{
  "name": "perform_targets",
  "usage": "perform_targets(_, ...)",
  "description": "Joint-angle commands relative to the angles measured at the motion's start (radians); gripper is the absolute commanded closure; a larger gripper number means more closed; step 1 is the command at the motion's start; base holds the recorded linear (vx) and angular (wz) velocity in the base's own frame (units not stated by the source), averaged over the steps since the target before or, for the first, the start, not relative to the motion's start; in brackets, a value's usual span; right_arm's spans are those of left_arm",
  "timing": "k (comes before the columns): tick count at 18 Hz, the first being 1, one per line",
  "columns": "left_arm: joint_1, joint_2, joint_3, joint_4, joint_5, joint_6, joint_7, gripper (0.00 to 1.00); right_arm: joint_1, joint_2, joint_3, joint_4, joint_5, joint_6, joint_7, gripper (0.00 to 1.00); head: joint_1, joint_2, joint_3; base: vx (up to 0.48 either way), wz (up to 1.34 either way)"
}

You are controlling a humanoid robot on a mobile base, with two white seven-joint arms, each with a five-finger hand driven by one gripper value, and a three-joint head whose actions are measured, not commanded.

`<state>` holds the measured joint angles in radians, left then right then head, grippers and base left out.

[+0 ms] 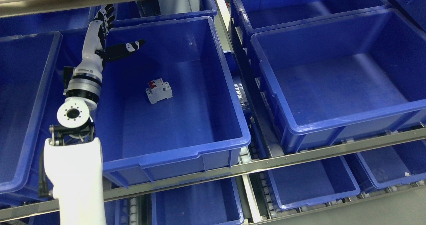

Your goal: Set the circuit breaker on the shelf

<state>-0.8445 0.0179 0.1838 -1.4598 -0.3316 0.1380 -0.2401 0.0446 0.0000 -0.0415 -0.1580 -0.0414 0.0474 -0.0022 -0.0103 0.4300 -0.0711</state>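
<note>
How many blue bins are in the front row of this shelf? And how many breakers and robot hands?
Front-row bins: 3
Breaker: 1
Left hand: 1
Total: 5

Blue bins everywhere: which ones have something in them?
The middle bin, beside the left hand. A white breaker with a red switch lies on its floor; the bin behind also holds something grey-white and black.

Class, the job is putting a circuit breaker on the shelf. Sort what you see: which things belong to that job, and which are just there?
Part of the job:
circuit breaker
middle bin holding it
left hand, open
shelf rail

Just there:
right bin
lower bins
</note>
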Motion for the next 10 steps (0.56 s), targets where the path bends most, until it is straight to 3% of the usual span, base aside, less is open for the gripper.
perform_targets(1, 0.142, 0.0, 0.003, -0.252, 0.003, -0.063, 0.001, 0.0, 0.0, -0.017, 0.0, 0.0, 0.0, 0.0, -0.001, 0.0, 0.0, 0.0, 0.0, 0.0, 0.0)
perform_targets(4, 0.203, 0.0, 0.025, -0.252, 0.003, -0.116, 0.001, 0.0, 0.0, -0.017, 0.0, 0.0, 0.0, 0.0, -0.001, 0.0, 0.0, 0.0, 0.0, 0.0, 0.0)
perform_targets(10, 0.217, 0.0, 0.034, -0.252, 0.003, -0.123, 0.001, 0.0, 0.0, -0.017, 0.0, 0.0, 0.0, 0.0, -0.001, 0.0, 0.0, 0.0, 0.0, 0.0, 0.0)
